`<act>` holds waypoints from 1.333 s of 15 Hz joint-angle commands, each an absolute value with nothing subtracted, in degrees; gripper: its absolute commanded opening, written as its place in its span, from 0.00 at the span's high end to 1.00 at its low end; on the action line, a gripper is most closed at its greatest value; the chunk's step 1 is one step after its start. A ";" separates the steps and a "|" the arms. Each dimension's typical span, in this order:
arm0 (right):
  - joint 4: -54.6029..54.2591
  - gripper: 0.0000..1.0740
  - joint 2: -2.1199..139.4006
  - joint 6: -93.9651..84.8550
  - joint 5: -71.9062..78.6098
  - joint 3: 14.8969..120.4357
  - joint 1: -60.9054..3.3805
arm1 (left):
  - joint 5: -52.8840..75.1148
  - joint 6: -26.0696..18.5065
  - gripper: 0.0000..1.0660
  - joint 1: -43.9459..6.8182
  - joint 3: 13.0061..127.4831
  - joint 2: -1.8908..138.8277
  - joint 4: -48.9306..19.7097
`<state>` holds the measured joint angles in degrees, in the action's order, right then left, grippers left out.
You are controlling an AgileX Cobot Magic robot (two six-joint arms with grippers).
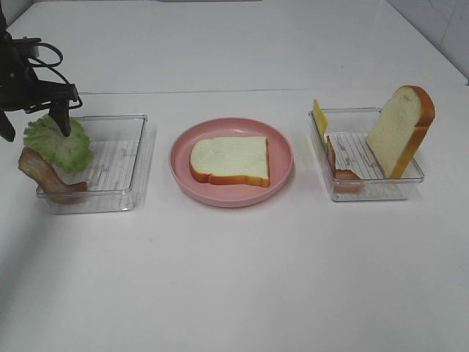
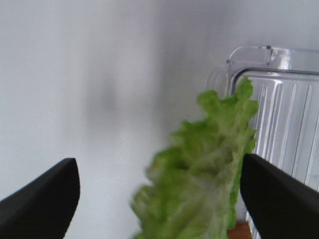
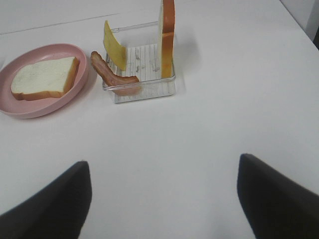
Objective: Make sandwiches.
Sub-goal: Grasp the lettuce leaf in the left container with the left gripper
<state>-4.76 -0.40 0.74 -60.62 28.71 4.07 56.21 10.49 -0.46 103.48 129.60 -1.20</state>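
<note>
Ruffled green lettuce leaf [image 2: 204, 169], left tool [image 2: 159, 167] spread wide around it, right tool [image 3: 163, 167] apart

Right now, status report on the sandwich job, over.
Left gripper open, lettuce leaf between its jaws. Right gripper open, empty. One bread slice flat on the pink plate, nothing stacked yet. Nothing in the way.

Bread slice [image 1: 229, 159] on pink plate [image 1: 231, 196]

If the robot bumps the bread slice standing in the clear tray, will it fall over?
Probably yes: the bread slice stands on its thin edge in the tray, so it looks tippy. It keeps a straight shape, so it is likely stiff.
</note>
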 commanded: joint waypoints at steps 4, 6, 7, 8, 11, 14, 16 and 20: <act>-5.04 0.30 -1.09 0.34 -60.33 28.53 4.47 | 55.06 7.91 0.22 -0.80 103.59 129.72 -5.16; -5.04 0.30 -1.09 0.34 -60.33 28.53 4.47 | 54.95 7.79 0.22 -0.86 103.59 129.72 -5.16; -5.04 0.30 -1.09 0.34 -60.33 28.53 4.47 | 54.83 7.79 0.22 -0.86 103.59 129.72 -5.16; -5.04 0.30 -1.09 0.34 -60.33 28.53 4.47 | 54.83 7.79 0.22 -0.86 103.59 129.72 -5.16; -5.04 0.30 -1.09 0.34 -60.33 28.53 4.47 | 53.97 7.79 0.22 -0.86 103.59 130.00 -5.33; -5.04 0.30 -1.09 0.34 -60.33 28.53 4.47 | 53.69 7.79 0.29 -0.86 103.59 131.26 -5.33; -5.04 0.30 -1.09 0.34 -60.33 28.53 4.47 | 53.40 7.79 0.33 -0.86 103.59 131.78 -5.33; -5.04 0.30 -1.09 0.34 -60.33 28.53 4.47 | 52.02 7.85 0.67 -0.86 103.59 131.72 -5.33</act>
<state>-4.76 -0.40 0.74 -60.62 28.71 4.07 52.37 7.96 -0.80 103.48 131.72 -6.07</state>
